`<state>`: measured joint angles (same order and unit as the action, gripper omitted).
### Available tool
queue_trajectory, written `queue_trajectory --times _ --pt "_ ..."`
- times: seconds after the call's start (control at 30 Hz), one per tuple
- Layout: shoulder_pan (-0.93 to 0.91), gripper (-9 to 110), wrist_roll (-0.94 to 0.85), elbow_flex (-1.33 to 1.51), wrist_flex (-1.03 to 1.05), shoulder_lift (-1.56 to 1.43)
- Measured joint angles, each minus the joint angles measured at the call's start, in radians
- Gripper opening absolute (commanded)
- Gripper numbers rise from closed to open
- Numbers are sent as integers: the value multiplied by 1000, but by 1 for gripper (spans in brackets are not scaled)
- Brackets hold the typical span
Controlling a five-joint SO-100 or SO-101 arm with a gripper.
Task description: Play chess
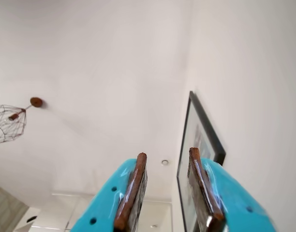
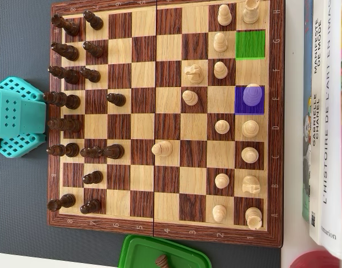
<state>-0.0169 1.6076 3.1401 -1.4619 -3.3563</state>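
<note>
Claw (image 1: 168,157) parted and empty, aimed at the ceiling, touching nothing.

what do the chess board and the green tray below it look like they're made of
The chess board looks like wood or wood veneer: grain shows in light and dark squares, with a slight sheen. The green tray looks like smooth molded plastic, uniformly coloured with a rounded rim.

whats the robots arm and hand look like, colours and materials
In the wrist view the hand has two fingers with glossy turquoise plastic shells, each dotted with small round holes, and dark brown rubbery-looking pads lining their inner faces. In the overhead view the arm shows at the left edge of the chessboard as the same turquoise plastic, with perforated grid-like blocks. No cables or markings are visible.
</note>
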Motion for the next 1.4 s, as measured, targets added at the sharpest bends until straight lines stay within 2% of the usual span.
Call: queue_trajectory --times 0.5,0.83,1.2,1.4 --pt "15 13 0 0 653 18" --pt "94 13 0 0 1121 17" --pt "83 13 0 0 1434 21" --pt "83 13 -9 -18 1505 170"
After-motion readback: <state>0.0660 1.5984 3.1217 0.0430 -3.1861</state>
